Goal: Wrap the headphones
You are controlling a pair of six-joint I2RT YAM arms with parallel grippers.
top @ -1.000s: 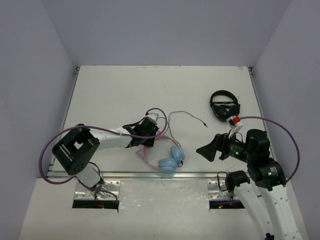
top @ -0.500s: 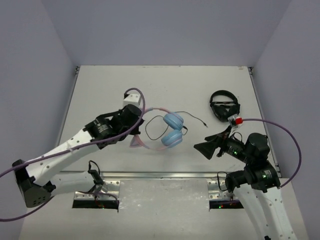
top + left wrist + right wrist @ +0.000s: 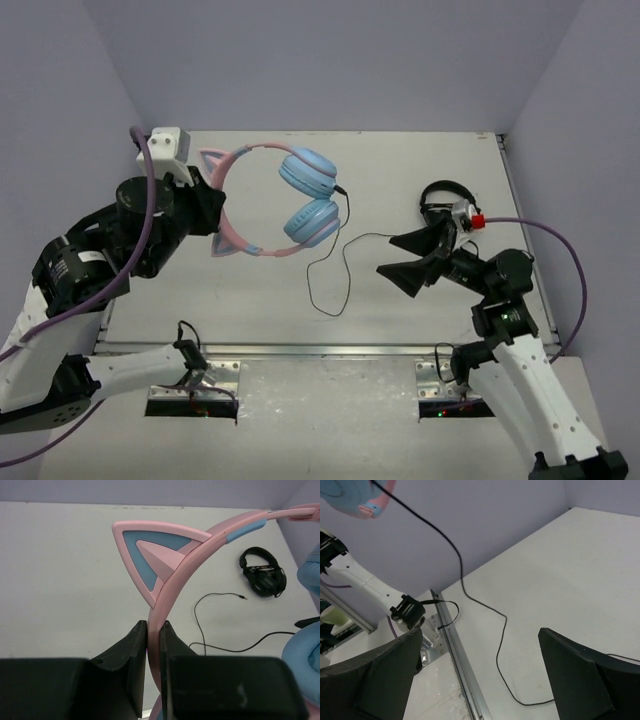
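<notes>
Pink-band headphones [image 3: 308, 220] in L gripper [image 3: 153, 630], aloft; cable [image 3: 343, 255] prob. down to table [image 3: 420, 170].

From the left wrist, the headband [image 3: 175, 575] drops between the left claw's [image 3: 153, 645] fingers, which hide its lower run. Right of that claw, a cup [image 3: 306, 655] is cut by the frame edge. From the right wrist, only a cup's corner shows, up-left of the right claw [image 3: 480, 630], and the cable [image 3: 460, 565] vanishes behind one finger. From above, that claw's wrist covers part of the black headphones [image 3: 437, 190].
</notes>
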